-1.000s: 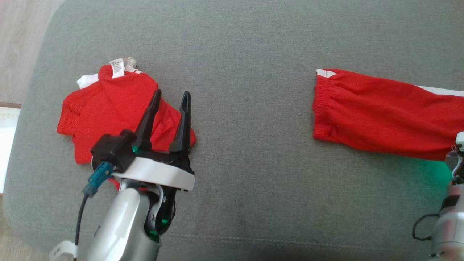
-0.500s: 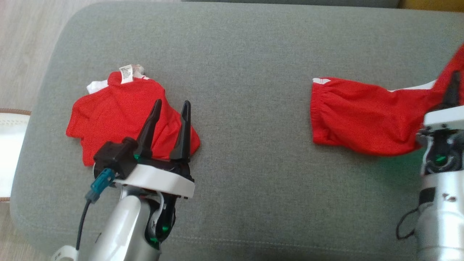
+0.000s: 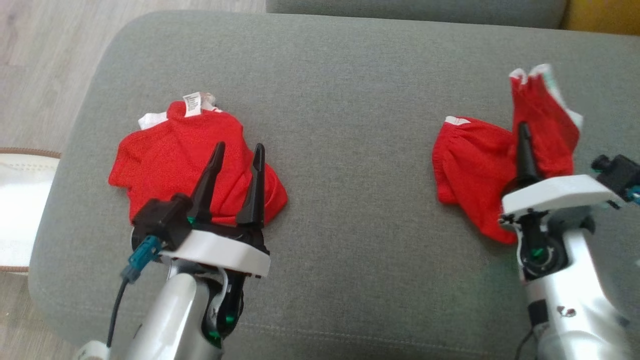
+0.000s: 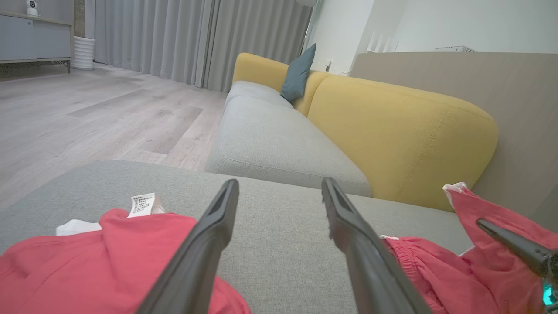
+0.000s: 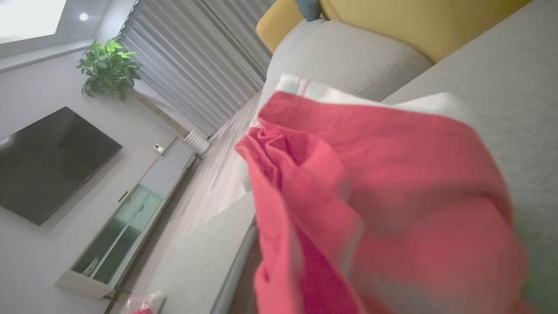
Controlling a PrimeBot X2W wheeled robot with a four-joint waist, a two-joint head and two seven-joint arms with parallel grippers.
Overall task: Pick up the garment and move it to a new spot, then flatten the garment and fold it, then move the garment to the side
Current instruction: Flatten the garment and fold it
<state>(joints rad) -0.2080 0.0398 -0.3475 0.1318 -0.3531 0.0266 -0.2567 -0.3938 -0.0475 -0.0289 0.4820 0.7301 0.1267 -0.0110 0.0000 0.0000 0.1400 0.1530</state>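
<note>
In the head view, the right gripper [image 3: 532, 132] clenches the red garment [image 3: 470, 160] at the right of the frame. One end of the cloth is lifted into a peak with a white edge at its top. The other end, with its gathered hem, lies bunched on the grey cushion [image 3: 350, 100]. One dark finger [image 3: 523, 150] shows against the cloth, and its partner is hidden behind the fold. The right wrist view meets the same garment [image 5: 392, 196] close up and blurred.

At the lower left, the left gripper [image 3: 239, 146] hangs released, fingers well apart, over the lower right edge of a second red pile [image 3: 165, 160]. A white label [image 3: 192, 103] stands at the pile's top edge.

The left wrist view looks between the spread fingers of the left gripper [image 4: 280, 182]. The pile [image 4: 87, 266] lies at the lower left and the garment [image 4: 436, 270] at the lower right. A yellow sofa [image 4: 392, 131] sits behind them.
</note>
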